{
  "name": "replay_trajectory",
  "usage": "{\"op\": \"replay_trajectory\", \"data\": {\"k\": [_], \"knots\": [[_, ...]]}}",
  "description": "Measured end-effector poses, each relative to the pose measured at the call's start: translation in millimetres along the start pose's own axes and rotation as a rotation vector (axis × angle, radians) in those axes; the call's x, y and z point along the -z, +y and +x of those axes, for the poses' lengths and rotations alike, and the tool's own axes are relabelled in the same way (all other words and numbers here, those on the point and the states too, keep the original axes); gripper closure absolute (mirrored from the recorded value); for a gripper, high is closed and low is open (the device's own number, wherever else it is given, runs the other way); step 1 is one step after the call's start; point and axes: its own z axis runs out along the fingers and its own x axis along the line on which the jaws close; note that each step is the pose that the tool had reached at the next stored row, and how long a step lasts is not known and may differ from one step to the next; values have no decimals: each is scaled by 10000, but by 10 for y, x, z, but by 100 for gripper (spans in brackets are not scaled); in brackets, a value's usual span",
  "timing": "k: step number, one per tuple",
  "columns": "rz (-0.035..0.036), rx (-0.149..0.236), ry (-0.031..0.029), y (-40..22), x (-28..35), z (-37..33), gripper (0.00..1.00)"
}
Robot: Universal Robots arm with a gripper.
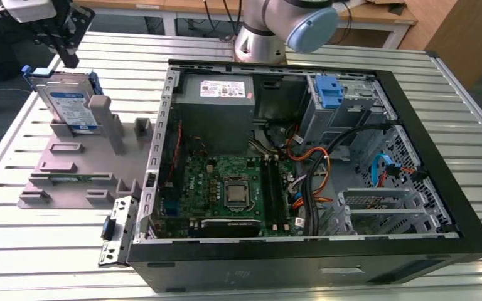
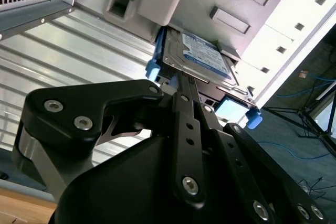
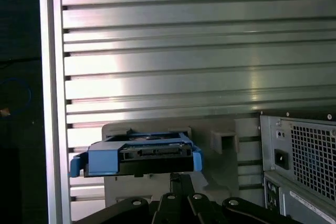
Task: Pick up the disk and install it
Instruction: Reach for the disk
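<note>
The disk (image 1: 69, 105) is a silver-grey drive with a white-and-blue label and blue side rails. It stands on edge in a grey holder (image 1: 73, 164) at the exterior view's left, outside the computer case. My gripper (image 1: 69, 61) hangs just above the disk's upper edge, a little apart from it. Its fingers are shut together with nothing between them. In the second wrist view the disk's labelled face (image 2: 202, 56) lies just beyond the gripper's tip (image 2: 181, 85). In the first wrist view the disk's connector end (image 3: 139, 157) sits right past the gripper's tip (image 3: 178, 178).
The open computer case (image 1: 308, 254) lies on the slatted metal table (image 1: 40, 251), to the exterior view's right of the holder. Inside it are a grey power supply (image 1: 216, 91), a motherboard (image 1: 224, 185), loose cables, and a tall blue clip (image 1: 329, 94) at the drive bay. The arm's base (image 1: 262, 37) stands behind the case.
</note>
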Motion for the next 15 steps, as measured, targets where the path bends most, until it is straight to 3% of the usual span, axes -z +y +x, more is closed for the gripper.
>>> {"op": "replay_trajectory", "data": {"k": [5,11,13,14,15], "knots": [[-1,0,-1,7,-15,98,89],[1,0,18,7,-15,101,89],[14,-8,195,7,-20,100,89],[24,-13,323,7,-23,100,89],[30,-16,387,7,-25,101,89]]}}
